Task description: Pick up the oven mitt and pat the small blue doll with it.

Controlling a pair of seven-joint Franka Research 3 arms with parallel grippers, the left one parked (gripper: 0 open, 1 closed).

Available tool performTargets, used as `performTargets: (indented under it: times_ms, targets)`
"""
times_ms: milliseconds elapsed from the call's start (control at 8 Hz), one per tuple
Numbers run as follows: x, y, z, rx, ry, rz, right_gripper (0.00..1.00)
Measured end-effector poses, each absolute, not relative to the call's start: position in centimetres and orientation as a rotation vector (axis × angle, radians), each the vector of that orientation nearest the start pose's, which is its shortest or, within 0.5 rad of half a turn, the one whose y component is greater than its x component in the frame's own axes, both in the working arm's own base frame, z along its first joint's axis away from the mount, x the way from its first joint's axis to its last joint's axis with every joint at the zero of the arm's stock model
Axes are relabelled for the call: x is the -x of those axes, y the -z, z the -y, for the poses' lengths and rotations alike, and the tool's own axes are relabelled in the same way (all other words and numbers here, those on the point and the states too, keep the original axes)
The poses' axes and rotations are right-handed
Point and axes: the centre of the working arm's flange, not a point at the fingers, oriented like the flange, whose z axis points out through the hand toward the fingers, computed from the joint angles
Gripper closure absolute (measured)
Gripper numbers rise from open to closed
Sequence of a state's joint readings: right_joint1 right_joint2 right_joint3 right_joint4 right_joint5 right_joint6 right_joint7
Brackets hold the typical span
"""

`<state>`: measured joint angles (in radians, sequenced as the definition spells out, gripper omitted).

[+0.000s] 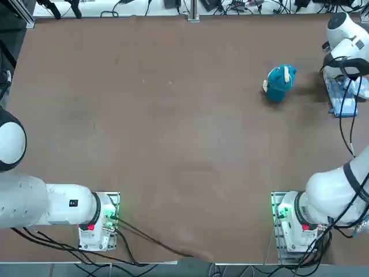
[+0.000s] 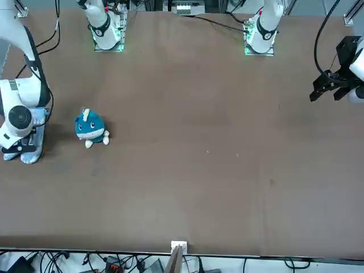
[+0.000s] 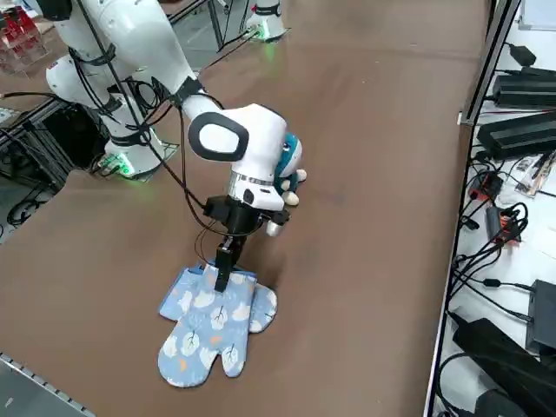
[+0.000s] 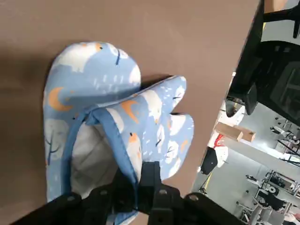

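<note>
Oven mitt [image 3: 215,323] lying flat near the table's [image 1: 173,133] right edge, its cuff rim pinched and lifted by the right gripper [image 4: 138,180], whose fingers are clamped tight on the darker blue binding so the mouth gapes. Small blue doll [image 1: 280,82] standing just beside the mitt, toward the table's middle, apart from it. Bare brown tabletop extends widely beyond the doll.
</note>
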<state>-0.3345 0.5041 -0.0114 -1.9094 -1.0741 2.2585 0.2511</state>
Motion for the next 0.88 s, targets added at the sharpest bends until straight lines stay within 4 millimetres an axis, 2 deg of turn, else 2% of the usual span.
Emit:
performTargets:
  times_ms: [250, 500, 625, 875]
  targets:
    - [-57.7, -21.8, 23.1, -2.372, 0.23, -0.223, 0.94]
    - [-57.6, -21.0, 22.9, -2.375, 0.241, -0.23, 0.83]
    - [-57.7, -20.9, 22.7, -2.376, 0.242, -0.234, 0.67]
    - [-57.9, -20.8, 22.0, -2.384, 0.238, -0.238, 0.29]
